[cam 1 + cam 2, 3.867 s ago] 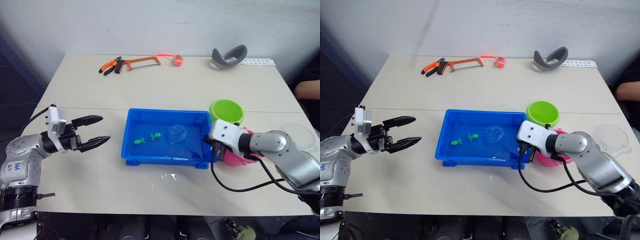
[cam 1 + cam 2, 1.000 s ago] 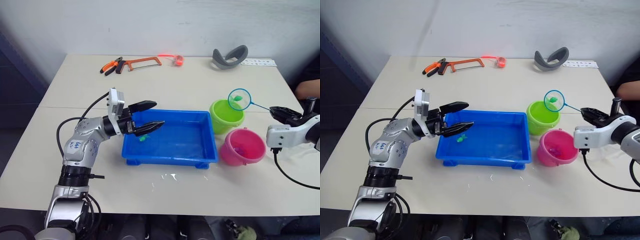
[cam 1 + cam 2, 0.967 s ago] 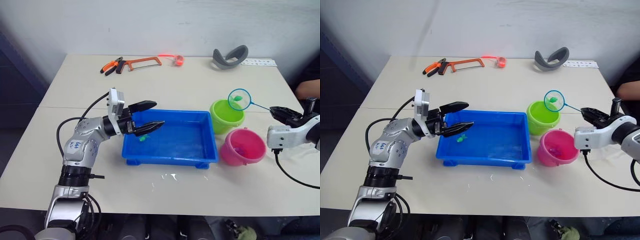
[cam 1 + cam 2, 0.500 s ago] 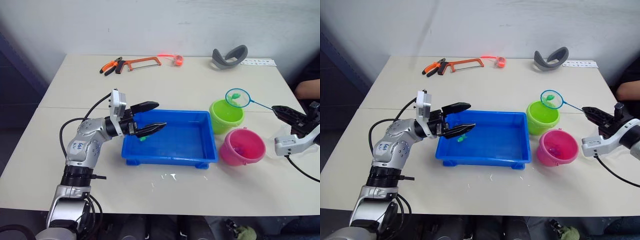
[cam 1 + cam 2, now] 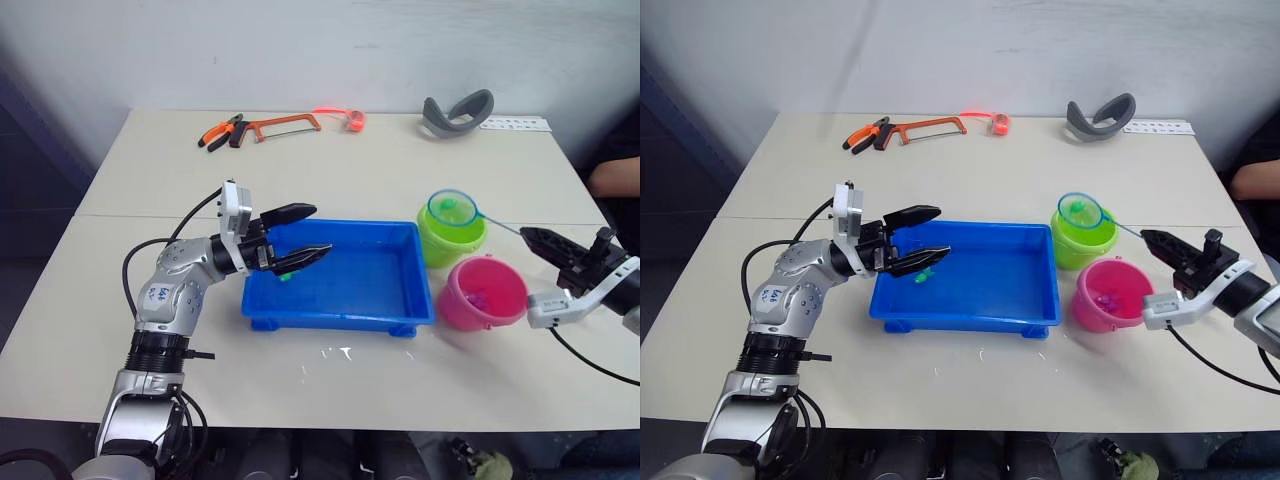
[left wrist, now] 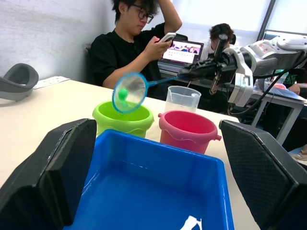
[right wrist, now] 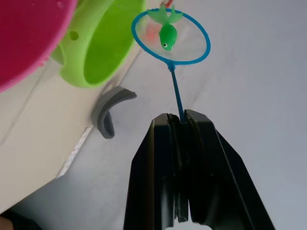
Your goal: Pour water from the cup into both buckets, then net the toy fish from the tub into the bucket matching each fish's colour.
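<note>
The blue tub sits mid-table with a green toy fish at its left end. My left gripper hovers open just above that end. Right of the tub stand the lime green bucket and the pink bucket, which holds small pink fish. My right gripper is shut on the thin handle of a blue-rimmed net. The net hangs over the green bucket with a green fish in it. The clear cup stands to the right of the pink bucket.
Orange pliers, a hacksaw, an orange ring, a grey curved object and a white strip lie along the table's far edge. Water drops lie before the tub. People sit beyond the table's right side.
My right gripper has carried the net with the green fish up and to the right, from the tub to above the green bucket's opening. The left gripper stays open over the tub's left end.
</note>
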